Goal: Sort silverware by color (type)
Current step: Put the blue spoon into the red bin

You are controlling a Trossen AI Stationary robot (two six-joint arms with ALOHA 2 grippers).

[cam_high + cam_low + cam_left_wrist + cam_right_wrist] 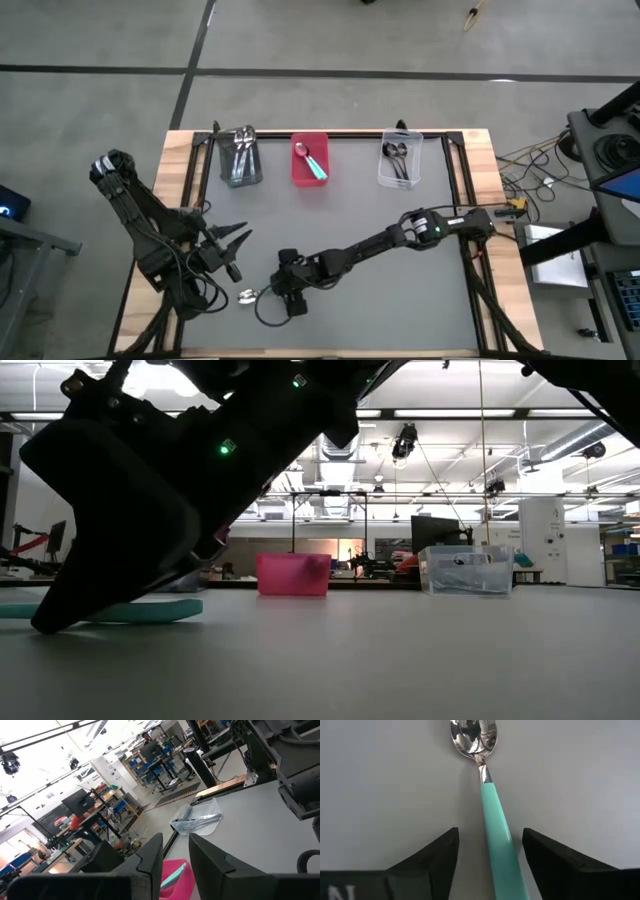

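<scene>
i have the right gripper spread wide astride the silver spoon with the teal handle, fingers not touching it; the left gripper waits parted.

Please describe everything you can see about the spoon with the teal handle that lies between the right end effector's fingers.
The teal-handled spoon has a shiny silver metal bowl, facing up and mirroring the ceiling, and a smooth teal handle that looks like plastic. It lies flat on the grey table, near the front edge. The right end effector is lowered over it with its fingers open, one on each side of the handle, not yet touching it. In the low view the handle shows as a teal strip on the table under the arm.
</scene>
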